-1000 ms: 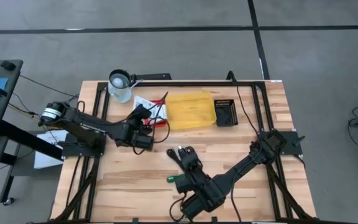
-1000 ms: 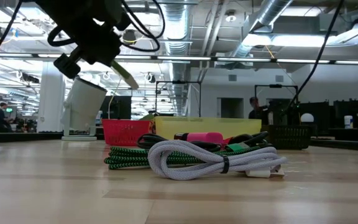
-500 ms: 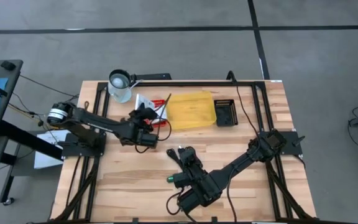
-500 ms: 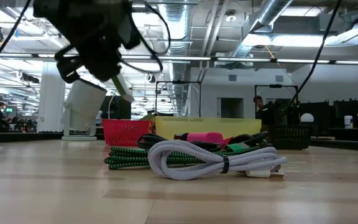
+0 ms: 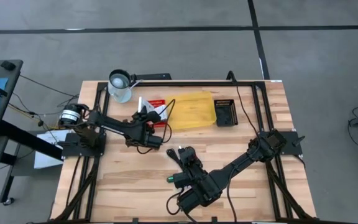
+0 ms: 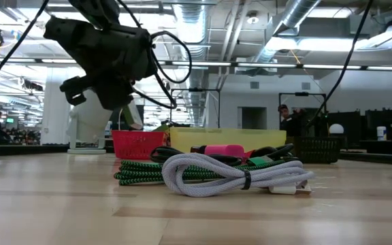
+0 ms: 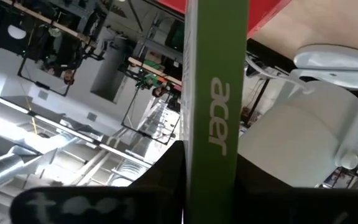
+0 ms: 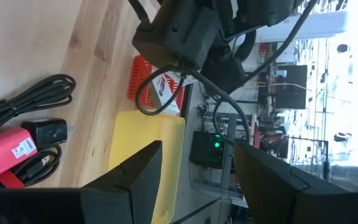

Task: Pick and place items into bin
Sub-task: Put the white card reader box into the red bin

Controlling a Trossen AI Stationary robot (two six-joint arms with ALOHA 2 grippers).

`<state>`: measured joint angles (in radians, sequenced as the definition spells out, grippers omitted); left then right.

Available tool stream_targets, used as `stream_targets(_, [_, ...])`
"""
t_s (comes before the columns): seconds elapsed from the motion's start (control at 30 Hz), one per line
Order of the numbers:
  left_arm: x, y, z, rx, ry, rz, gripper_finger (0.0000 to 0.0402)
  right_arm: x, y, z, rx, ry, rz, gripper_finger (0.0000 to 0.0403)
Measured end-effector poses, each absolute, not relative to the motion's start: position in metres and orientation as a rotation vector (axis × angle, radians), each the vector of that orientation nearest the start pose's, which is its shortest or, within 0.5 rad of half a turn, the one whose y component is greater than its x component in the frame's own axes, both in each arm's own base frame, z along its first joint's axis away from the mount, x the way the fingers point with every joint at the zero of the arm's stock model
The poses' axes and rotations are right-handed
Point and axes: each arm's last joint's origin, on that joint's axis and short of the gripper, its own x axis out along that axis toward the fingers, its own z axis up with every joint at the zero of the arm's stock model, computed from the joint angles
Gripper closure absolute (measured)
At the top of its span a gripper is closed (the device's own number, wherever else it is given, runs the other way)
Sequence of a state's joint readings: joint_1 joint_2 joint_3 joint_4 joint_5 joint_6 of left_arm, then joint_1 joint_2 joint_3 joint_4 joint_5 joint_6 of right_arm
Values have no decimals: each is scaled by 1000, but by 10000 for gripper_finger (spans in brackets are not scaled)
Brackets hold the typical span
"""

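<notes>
Judging progress, your left pincer [image 5: 149, 116] grips a green box [image 7: 215, 93] near the bin [image 5: 191, 111]; cords [image 6: 216, 170] remain on the desk [image 5: 129, 180]; right pincer [image 5: 185, 163] released.

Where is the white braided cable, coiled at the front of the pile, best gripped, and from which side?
Probably at the black tie, where the loops of the white braided cable are bound into one bundle. Come from above, jaws across the strands: it lies flat on the table, leaving little to catch from the side.
</notes>
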<state>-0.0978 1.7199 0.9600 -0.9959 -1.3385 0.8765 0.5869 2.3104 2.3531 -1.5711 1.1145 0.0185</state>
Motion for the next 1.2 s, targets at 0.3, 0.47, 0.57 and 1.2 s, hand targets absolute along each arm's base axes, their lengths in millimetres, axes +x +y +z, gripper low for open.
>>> stream_targets(0.3, [265, 2, 166, 1836, 1854, 237, 344, 384, 224, 289, -1143, 1012, -429, 211])
stream_targets(0.47, [265, 2, 166, 1825, 1846, 254, 340, 384, 224, 289, -1143, 1012, -429, 210])
stream_targets(0.57, [265, 2, 166, 1817, 1843, 258, 339, 384, 224, 289, -1143, 1012, -429, 209])
stream_targets(1.2, [265, 2, 166, 1806, 1843, 246, 338, 383, 225, 288, -1104, 1009, -429, 211])
